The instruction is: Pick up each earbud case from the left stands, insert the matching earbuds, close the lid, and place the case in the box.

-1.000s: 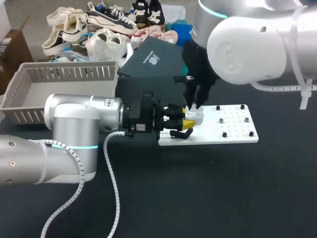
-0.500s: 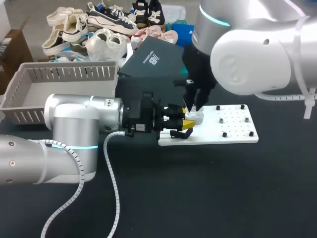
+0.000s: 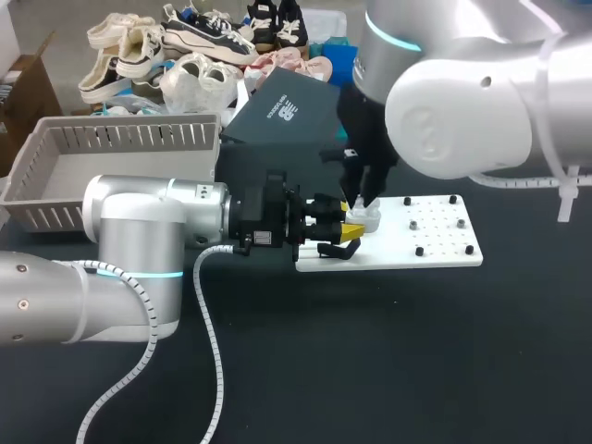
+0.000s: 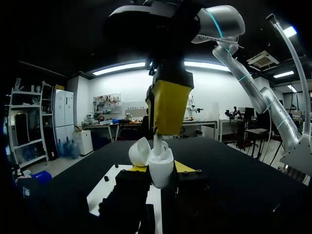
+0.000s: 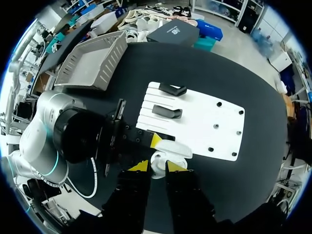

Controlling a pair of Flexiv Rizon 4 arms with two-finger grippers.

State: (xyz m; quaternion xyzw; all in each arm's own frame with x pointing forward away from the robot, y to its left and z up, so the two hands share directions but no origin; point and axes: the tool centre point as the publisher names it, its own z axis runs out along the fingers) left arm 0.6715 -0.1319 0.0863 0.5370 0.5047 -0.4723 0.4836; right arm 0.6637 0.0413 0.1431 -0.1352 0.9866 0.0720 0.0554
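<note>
The left arm comes in low from the left side, and its left gripper (image 3: pixel 350 225) is clamped on the small white earbud case (image 4: pixel 161 170), one yellow-tipped finger on each side of the case body. It holds the case upright just over the near left corner of the flat white pegboard (image 3: pixel 435 242). The case's rounded lid (image 4: pixel 139 152) is flipped open and leans back to one side. From above comes the right arm, and its right gripper (image 5: pixel 157 166) points straight down onto the open case, fingers drawn narrow. They appear to pinch a little white earbud (image 4: pixel 157 142), whose stem shows just below the yellow tips and reaches the mouth of the case. In the right wrist view, two black curved stands (image 5: pixel 167 111) sit side by side on the pegboard beyond the case, both without a case on them. The grey slatted plastic basket (image 3: pixel 55 176) sits on the black table (image 3: pixel 370 351) at the far left, well apart from both grippers.
</note>
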